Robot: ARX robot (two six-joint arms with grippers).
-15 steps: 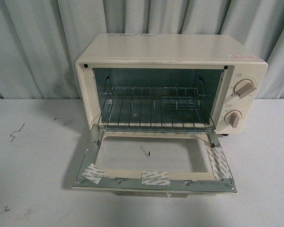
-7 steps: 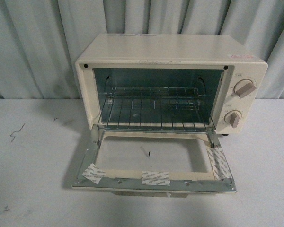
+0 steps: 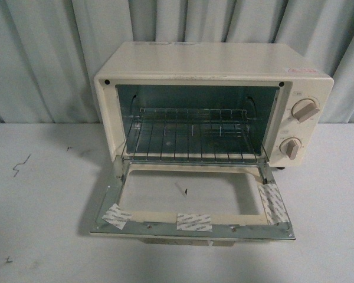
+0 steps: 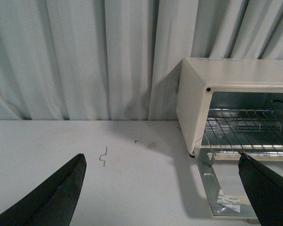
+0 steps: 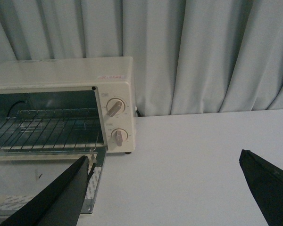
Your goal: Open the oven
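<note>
The cream-white oven (image 3: pixel 212 65) stands on the white table at the middle back. Its glass-windowed door (image 3: pixel 192 221) lies folded down flat toward me, with tape patches on its frame. The wire rack (image 3: pixel 192 141) shows inside, and two beige knobs (image 3: pixel 305 110) sit on the right panel. Neither arm shows in the front view. My left gripper (image 4: pixel 165 188) is open and empty, left of the oven (image 4: pixel 193 103), clear of it. My right gripper (image 5: pixel 167 190) is open and empty, to the right of the oven (image 5: pixel 61 75), over bare table.
Pale pleated curtains (image 3: pixel 41 59) hang close behind the table. The white table (image 3: pixel 35 194) has small dark scuff marks at left (image 3: pixel 20 165). A small bent wire mark lies on the table in the left wrist view (image 4: pixel 104 156).
</note>
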